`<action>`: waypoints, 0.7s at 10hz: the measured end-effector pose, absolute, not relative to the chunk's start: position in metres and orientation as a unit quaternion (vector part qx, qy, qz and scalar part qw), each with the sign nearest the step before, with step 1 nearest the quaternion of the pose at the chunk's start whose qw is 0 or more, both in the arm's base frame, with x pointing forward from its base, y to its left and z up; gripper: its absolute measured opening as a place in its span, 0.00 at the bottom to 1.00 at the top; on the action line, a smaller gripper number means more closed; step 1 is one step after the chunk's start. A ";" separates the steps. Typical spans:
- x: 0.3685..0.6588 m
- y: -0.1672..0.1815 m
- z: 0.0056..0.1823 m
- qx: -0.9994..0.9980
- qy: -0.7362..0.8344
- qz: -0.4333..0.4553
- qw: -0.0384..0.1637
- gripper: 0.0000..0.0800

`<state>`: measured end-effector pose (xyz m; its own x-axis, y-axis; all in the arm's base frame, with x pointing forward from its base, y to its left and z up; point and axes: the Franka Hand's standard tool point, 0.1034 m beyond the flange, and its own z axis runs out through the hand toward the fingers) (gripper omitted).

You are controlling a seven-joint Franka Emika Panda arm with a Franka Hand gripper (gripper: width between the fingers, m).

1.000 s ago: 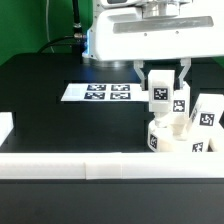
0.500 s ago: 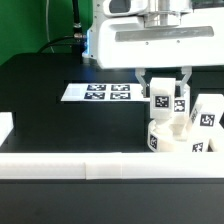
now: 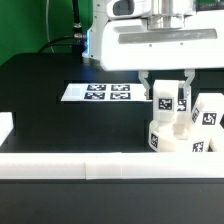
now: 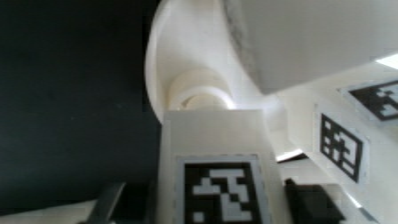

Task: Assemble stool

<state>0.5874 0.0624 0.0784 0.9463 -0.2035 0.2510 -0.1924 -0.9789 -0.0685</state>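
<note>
Standing between the tool's (image 3: 167,96) fingers, a tagged leg (image 3: 163,97) above the seat (image 3: 172,137)

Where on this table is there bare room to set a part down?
Free: the black table between the marker board and the front rail. Crowded: the exterior view's right, where seat, legs and fingers cluster.

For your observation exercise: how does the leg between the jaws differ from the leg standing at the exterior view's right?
The held leg sits between the jaws above the seat; the right leg stands fixed in the seat. The held leg is higher, the right leg lower. Both are white, blocky and tagged.
</note>
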 end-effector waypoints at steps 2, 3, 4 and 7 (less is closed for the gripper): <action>0.589 0.063 0.076 -0.986 0.100 -0.129 0.021 0.42; 0.587 0.062 0.073 -0.987 0.100 -0.128 0.020 0.42; 0.587 0.062 0.070 -0.986 0.100 -0.130 0.019 0.42; 0.587 0.059 0.066 -0.983 0.101 -0.155 0.016 0.42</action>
<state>0.5872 0.0595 0.0657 0.9316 -0.2031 0.3015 -0.1930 -0.9792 -0.0633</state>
